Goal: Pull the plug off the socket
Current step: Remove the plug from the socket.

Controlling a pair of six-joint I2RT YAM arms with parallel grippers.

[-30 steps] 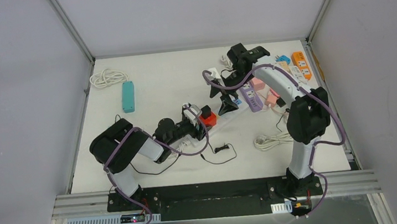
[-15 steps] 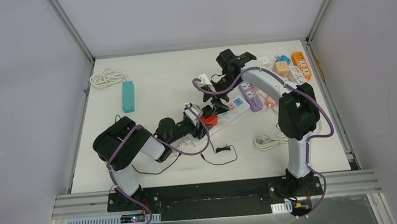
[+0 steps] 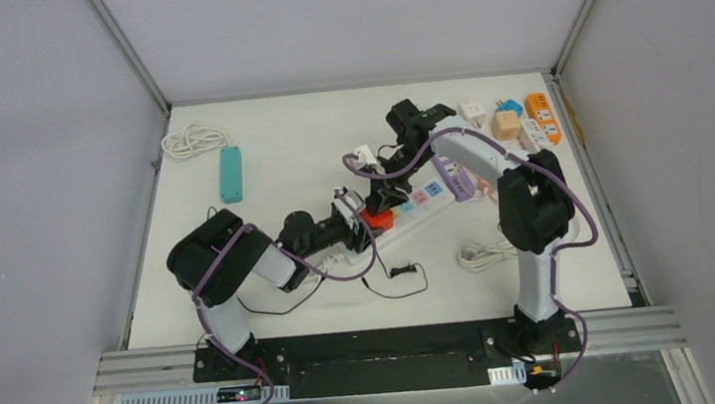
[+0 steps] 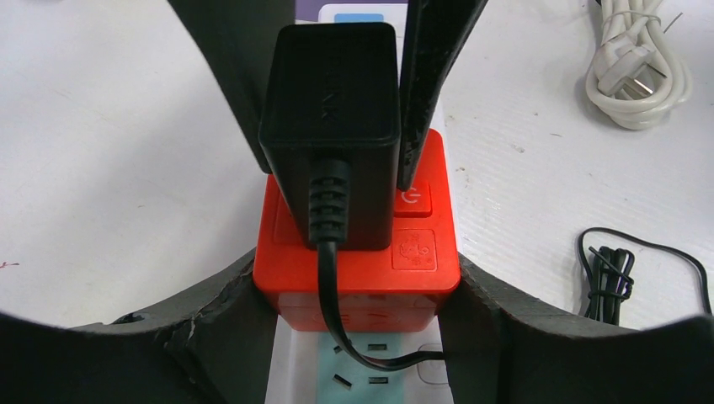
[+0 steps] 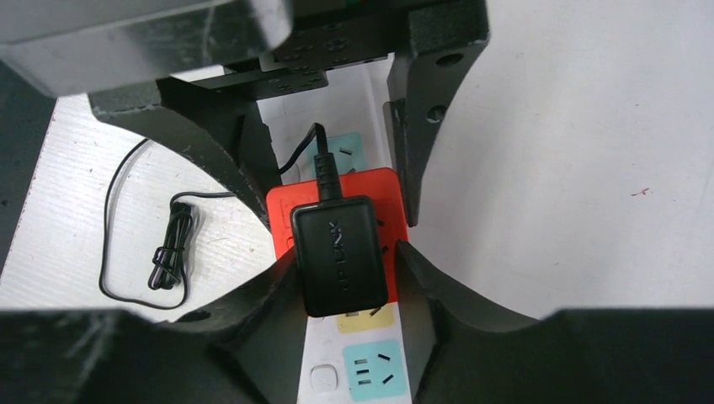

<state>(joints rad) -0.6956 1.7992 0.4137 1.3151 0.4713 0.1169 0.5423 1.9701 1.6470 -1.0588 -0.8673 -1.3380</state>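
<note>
Atop the red socket block (image 4: pixel 362 290) on the white power strip (image 4: pixel 286 370) lies the black, box-shaped plug (image 4: pixel 328 84). Its long axis runs along the strip, its cable (image 4: pixel 324 278) toward the left gripper (image 4: pixel 355 271), which clamps the block. The right gripper (image 5: pixel 343 257) pinches the plug's sides.

Walls (image 3: pixel 344 13): plain grey panels are enclosing three sides.
Table (image 3: pixel 277 140): white top is sitting evenly lit.
Rails (image 3: pixel 123 46): metal, rising at back corners.

A teal power strip (image 3: pixel 230 173) lies near the table's (image 3: pixel 287 139) left edge, a coiled white cable (image 3: pixel 194 139) (loosely looped) beyond it; an orange strip (image 3: pixel 543 118) sits far right.
</note>
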